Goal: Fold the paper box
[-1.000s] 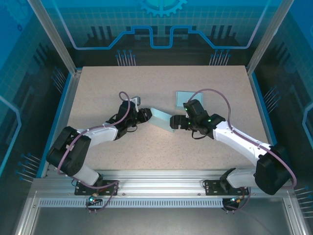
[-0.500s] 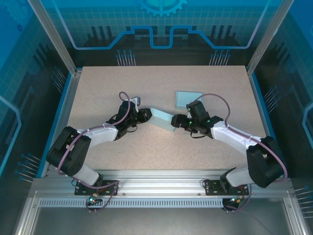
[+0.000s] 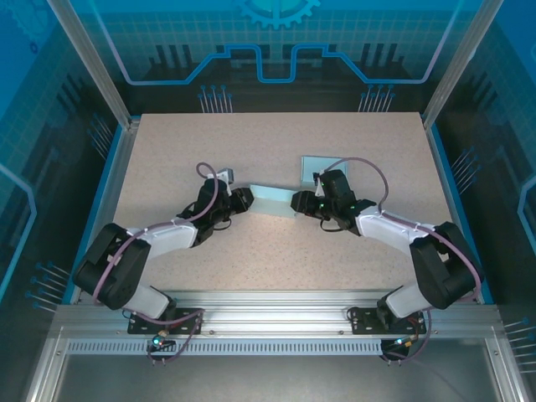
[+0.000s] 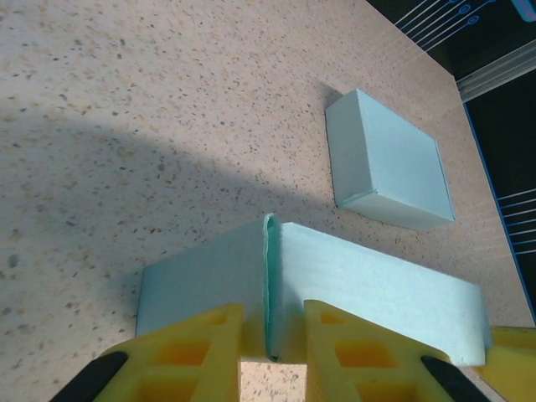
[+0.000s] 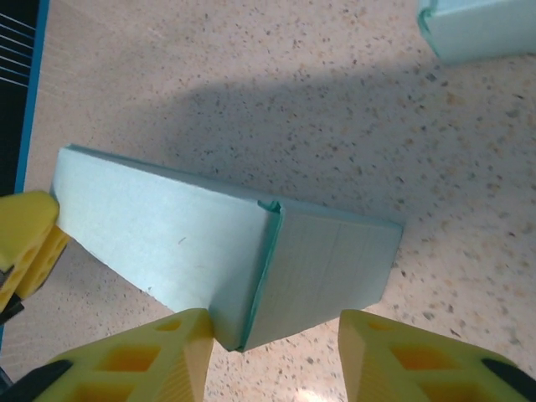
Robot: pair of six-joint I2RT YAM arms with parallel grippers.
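The pale blue paper box [image 3: 270, 199] is held half-folded above the table between my two grippers. My left gripper [image 3: 243, 199] is shut on its left end. In the left wrist view the yellow fingers [image 4: 201, 339] press both sides of the box [image 4: 377, 285] where a folded edge stands upright, at the gripper [image 4: 274, 314]. My right gripper [image 3: 295, 203] is open around the right end. In the right wrist view the box [image 5: 184, 243] sits between the jaws of that gripper [image 5: 276, 322]; the left finger touches it and the right finger stands apart.
A second pale blue box [image 3: 315, 167], folded flat-sided, rests just behind my right gripper; it is also seen as the square box [image 4: 389, 163] and at the corner [image 5: 486, 25]. Speckled beige table [image 3: 251, 142] with blue rails along its sides.
My right gripper has moved left and back onto the box's right end and its jaws have narrowed. The box has swung more level, and my left gripper has squeezed a little tighter.
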